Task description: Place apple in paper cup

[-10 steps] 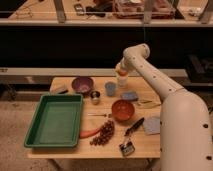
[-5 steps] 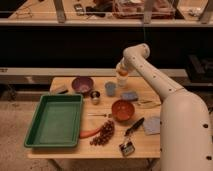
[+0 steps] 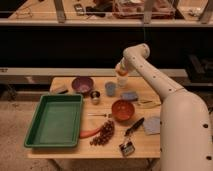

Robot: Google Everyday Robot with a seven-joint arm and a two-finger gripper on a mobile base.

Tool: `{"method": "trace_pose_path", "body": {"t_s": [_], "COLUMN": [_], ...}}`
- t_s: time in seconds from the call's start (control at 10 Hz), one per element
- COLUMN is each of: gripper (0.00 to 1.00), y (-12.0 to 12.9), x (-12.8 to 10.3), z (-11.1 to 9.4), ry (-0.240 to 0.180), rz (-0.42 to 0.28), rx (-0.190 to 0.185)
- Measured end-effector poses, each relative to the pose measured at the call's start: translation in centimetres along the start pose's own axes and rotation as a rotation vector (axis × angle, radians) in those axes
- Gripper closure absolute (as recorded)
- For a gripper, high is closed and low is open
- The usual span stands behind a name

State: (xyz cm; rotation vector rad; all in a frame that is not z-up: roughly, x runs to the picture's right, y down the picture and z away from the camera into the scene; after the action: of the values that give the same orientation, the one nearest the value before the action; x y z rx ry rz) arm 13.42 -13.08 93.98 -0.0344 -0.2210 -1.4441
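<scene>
The apple, pale with an orange blush, sits in my gripper at the far side of the table. The gripper is shut on it and holds it just above the white paper cup, which stands upright near the table's back edge, right of the small blue-grey cup. The white arm reaches in from the right and curves down over the cup. The cup's opening is partly hidden by the gripper.
A wooden table bears a green tray at left, a purple bowl, a small metal cup, an orange bowl, a carrot, dark grapes, a blue sponge and a black brush.
</scene>
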Motion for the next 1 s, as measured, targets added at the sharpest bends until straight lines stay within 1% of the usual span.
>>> {"method": "trace_pose_path", "body": {"t_s": [0.2,0.3,0.4,1.0], "gripper": [0.34,0.23,0.20,0.20], "y": [0.01,0.00,0.01,0.01], "x": [0.00,0.00,0.00,0.00], "z": [0.00,0.00,0.00,-0.01], "ry": [0.000,0.000,0.000,0.000], "rz": [0.000,0.000,0.000,0.000], "rx": [0.000,0.000,0.000,0.000]}}
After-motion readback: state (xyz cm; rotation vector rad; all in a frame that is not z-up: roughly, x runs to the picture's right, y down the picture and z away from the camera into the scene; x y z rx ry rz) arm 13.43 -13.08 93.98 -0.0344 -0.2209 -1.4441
